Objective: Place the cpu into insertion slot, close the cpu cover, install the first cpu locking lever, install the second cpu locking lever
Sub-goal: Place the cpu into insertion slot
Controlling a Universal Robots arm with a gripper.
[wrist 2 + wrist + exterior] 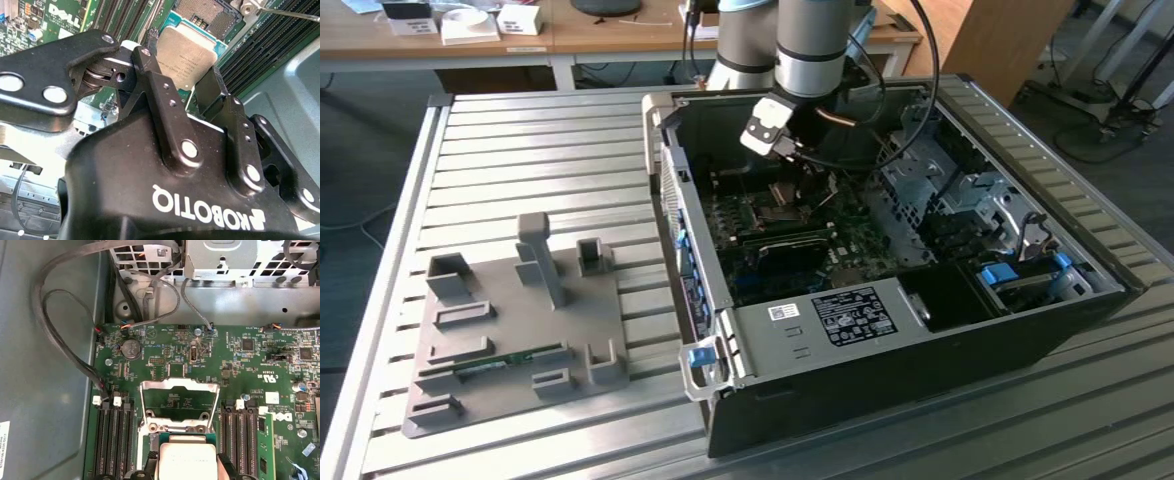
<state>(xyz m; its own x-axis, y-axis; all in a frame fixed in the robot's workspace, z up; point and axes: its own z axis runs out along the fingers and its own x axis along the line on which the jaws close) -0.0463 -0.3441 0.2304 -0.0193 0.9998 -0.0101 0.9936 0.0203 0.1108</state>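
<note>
Clamping the small silver-grey square cpu [192, 52], our black gripper [177, 64] hangs at the green circuit board's [861, 235] twelve o'clock in the exterior view.

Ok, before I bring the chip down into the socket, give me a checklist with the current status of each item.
1. Grip: gripper shut on the chip, fingers on opposite edges: ok.
2. Socket empty, contacts bare: ok.
3. Cover raised off the socket in the first wrist view: ok.
4. Chip centred over the socket: not ok; in the second wrist view it hangs to one side of it.
5. Chip orientation matched to the socket: cannot tell.
6. Lever swung clear: cannot tell.
</note>
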